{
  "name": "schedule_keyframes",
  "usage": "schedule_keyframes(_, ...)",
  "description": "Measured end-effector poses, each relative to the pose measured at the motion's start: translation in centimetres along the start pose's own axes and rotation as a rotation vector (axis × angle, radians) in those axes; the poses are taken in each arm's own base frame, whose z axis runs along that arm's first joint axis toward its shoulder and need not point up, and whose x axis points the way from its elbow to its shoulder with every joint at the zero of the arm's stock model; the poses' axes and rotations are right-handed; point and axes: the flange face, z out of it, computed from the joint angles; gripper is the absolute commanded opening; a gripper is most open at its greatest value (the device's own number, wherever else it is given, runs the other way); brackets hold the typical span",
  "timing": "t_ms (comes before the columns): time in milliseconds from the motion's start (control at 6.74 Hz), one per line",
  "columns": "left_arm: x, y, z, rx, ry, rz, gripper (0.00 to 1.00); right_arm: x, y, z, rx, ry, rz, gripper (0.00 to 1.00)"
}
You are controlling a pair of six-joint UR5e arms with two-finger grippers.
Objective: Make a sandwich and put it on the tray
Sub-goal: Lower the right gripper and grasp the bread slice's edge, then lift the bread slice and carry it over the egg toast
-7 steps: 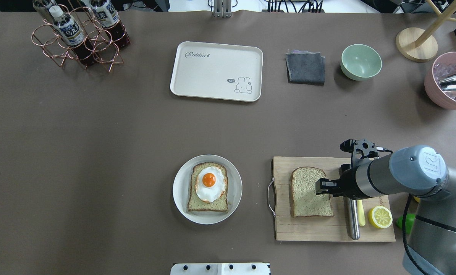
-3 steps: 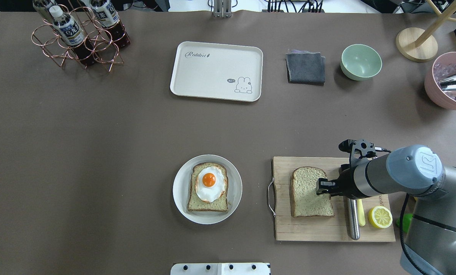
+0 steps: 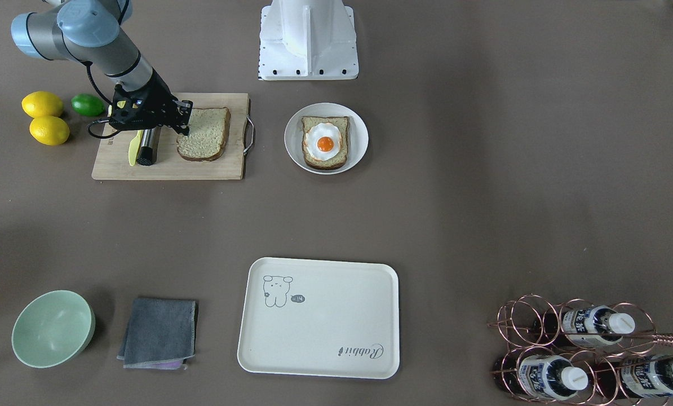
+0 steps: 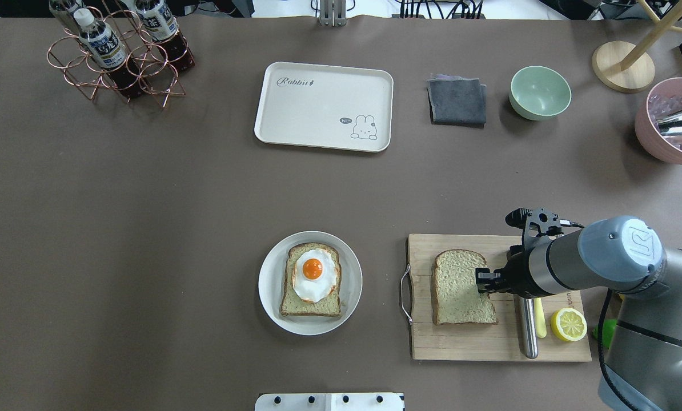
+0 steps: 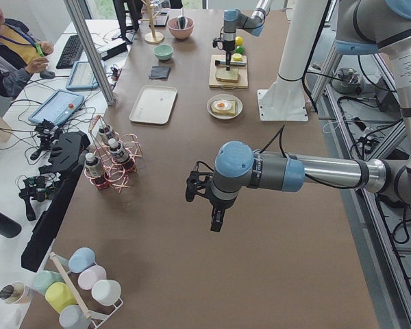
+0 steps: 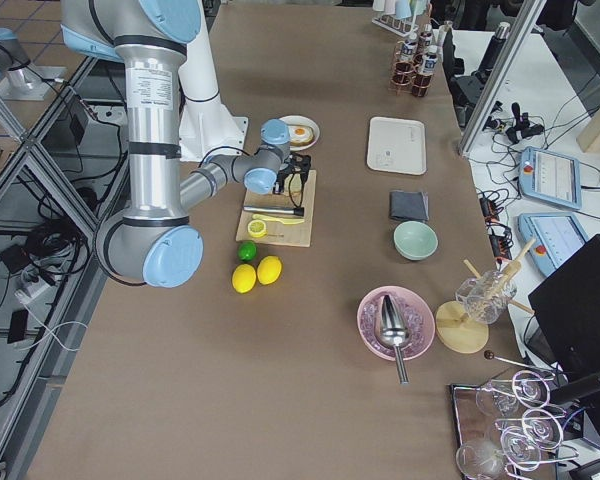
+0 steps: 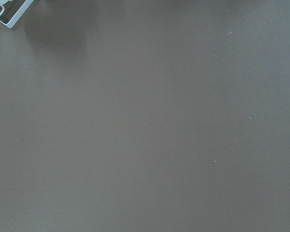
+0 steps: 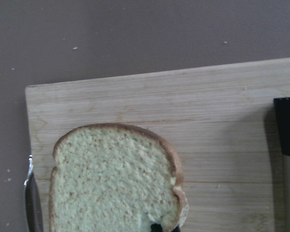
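One bread slice (image 4: 458,288) lies on the wooden cutting board (image 4: 461,342). My right gripper (image 4: 481,281) points down at its right edge and looks shut on it; one dark fingertip (image 8: 157,226) touches the crust in the right wrist view. The other bread slice (image 4: 295,305), with the fried egg (image 4: 313,273) on it, sits on the round white plate (image 4: 269,297). The cream tray (image 4: 318,108) lies at the far middle. My left gripper (image 5: 216,223) shows only in the exterior left view, above bare table; I cannot tell if it is open.
A knife (image 4: 528,331) and a half lemon (image 4: 568,324) lie on the board beside my right wrist. Two lemons (image 3: 43,104) and a lime (image 3: 87,105) sit past the board. A grey cloth (image 4: 457,101), a green bowl (image 4: 540,91), a bottle rack (image 4: 118,51) and a pink bowl (image 4: 669,123) stand at the back.
The bread slice on the board has shifted and turned slightly to the left. My right gripper has moved a little to the right and closed at its edge.
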Motion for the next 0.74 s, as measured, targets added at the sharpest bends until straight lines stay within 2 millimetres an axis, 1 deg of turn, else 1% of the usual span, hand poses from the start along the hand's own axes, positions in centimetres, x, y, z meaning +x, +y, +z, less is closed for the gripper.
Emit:
schedule_keyframes(148,-0.1,0.1,0.0,0.001,0.000,-0.003,0.97,-1.8,-0.2,-0.8,-0.003,-0.037,-0.005,0.00)
schedule_keyframes(445,-0.3,0.3,0.0,0.000,0.000,-0.008,0.97,-7.3,-0.7,-1.5,-0.008,-0.127,-0.011,0.00)
schedule_keyframes(742,-0.4,0.3,0.1,-0.001,0.001,-0.010,0.97,-11.5,-0.6,-2.1,-0.010,-0.200,-0.036,0.00)
